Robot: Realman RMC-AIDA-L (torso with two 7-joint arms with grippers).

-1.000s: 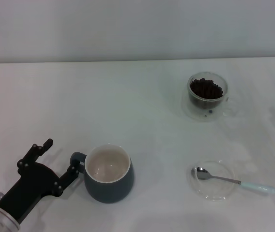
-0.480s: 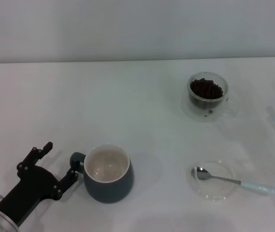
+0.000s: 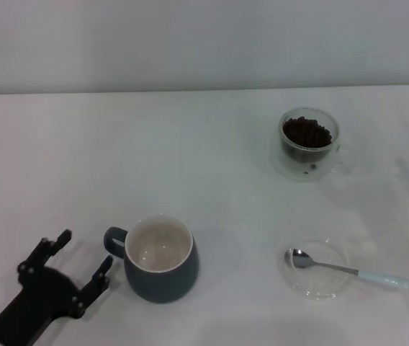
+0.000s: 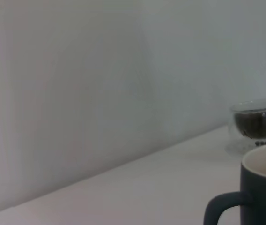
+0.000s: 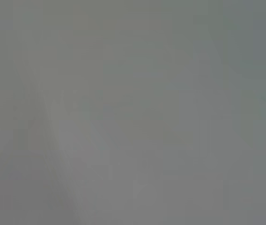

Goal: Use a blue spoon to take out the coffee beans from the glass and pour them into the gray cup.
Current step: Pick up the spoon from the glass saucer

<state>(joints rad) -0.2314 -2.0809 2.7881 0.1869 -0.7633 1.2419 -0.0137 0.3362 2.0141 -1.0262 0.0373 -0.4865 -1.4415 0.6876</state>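
The gray cup [image 3: 160, 259] stands upright near the table's front, cream inside, handle toward my left gripper [image 3: 83, 252]. That gripper is open at the front left, a short way off the handle, holding nothing. At the back right stands the glass [image 3: 308, 143] with dark coffee beans [image 3: 306, 132] heaped inside. The blue spoon [image 3: 348, 271] lies at the front right, its metal bowl in a clear saucer [image 3: 318, 269] and its pale blue handle pointing right. The left wrist view shows the gray cup [image 4: 259, 187] close by and the glass [image 4: 256, 124] far behind. My right gripper is out of view.
A few loose beans show at the base of the glass. The white table [image 3: 190, 166] runs back to a pale wall. The right wrist view shows only a plain grey surface.
My left gripper has drawn back toward the front-left corner, away from the gray cup's handle. Cup, glass and spoon have stayed in place.
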